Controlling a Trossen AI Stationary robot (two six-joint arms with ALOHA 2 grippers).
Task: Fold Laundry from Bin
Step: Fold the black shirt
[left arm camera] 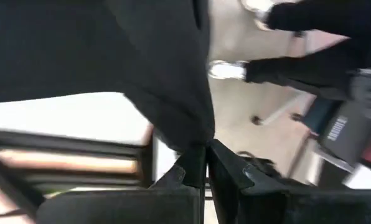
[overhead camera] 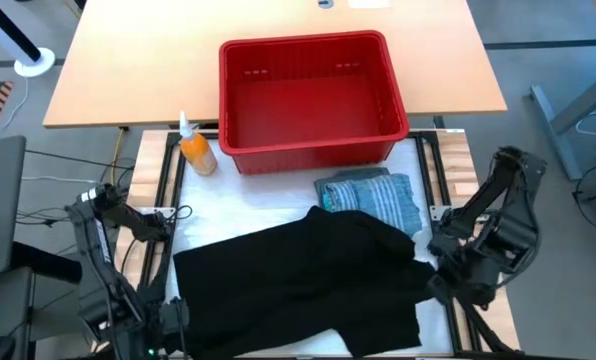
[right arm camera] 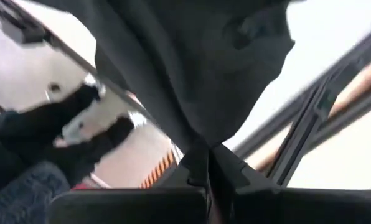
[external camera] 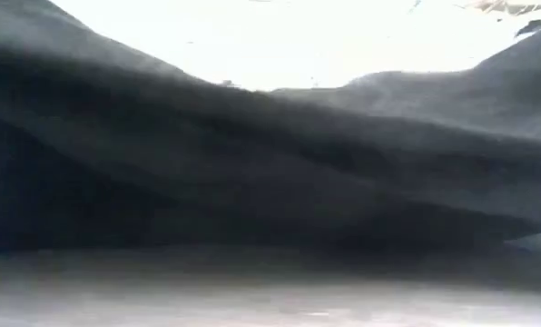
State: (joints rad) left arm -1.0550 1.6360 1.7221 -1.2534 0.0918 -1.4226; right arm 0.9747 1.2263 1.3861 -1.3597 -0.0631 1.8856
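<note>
Matt black cloth garment (overhead camera: 308, 280), glossy plastic bin (overhead camera: 313, 95)

A red rectangular plastic basket (overhead camera: 313, 95) with slotted sides sits at the far middle of the table. Just beside its left front corner stands an orange squeeze bottle (overhead camera: 195, 149). Nearer than the basket, slightly to its right, lies a folded blue-grey striped shirt (overhead camera: 376, 198). A large black garment (overhead camera: 298, 285) spreads in front of that shirt, overlapping its near edge, farthest from the basket
</note>
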